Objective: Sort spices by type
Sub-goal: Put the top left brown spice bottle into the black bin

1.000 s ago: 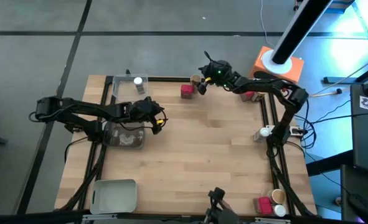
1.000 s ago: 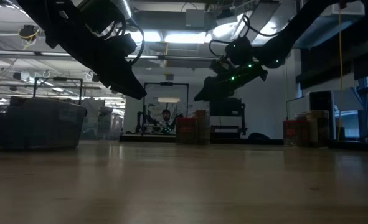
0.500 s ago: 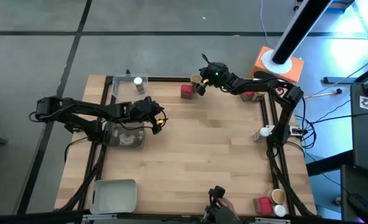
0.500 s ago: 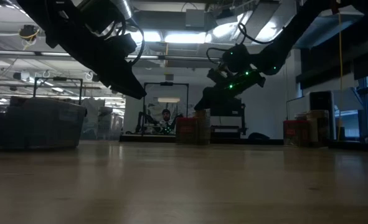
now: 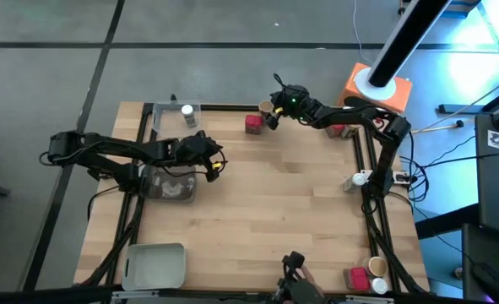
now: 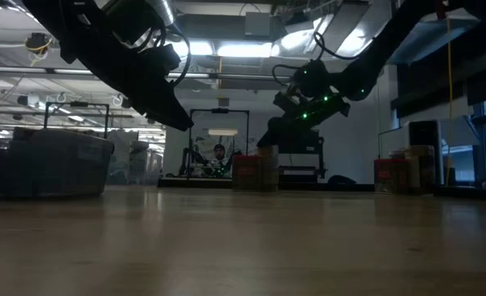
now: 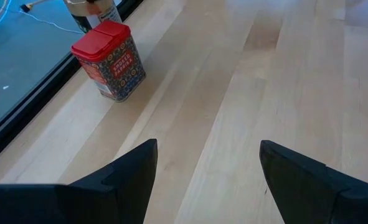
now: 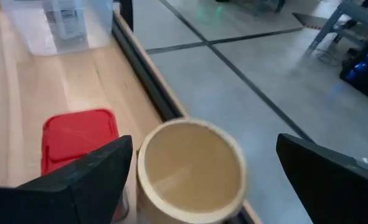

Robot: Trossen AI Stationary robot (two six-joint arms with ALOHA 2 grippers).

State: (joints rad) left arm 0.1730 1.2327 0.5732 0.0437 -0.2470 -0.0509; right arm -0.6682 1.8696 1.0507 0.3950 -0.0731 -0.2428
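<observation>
Right end effector (image 5: 273, 116) lower, closer over tan-lid jar (image 8: 192, 165); fingers spread.

Red-lidded tin (image 7: 109, 60) with ornate dark label; tan-lidded jar (image 8: 191, 168); pale wooden table (image 7: 246, 93).

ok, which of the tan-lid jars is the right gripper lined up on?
The tan-lid jar at the table's far edge, beside the red tin. The open right gripper hangs just over it; the other tan-lid jar sits in the near right corner.
</observation>
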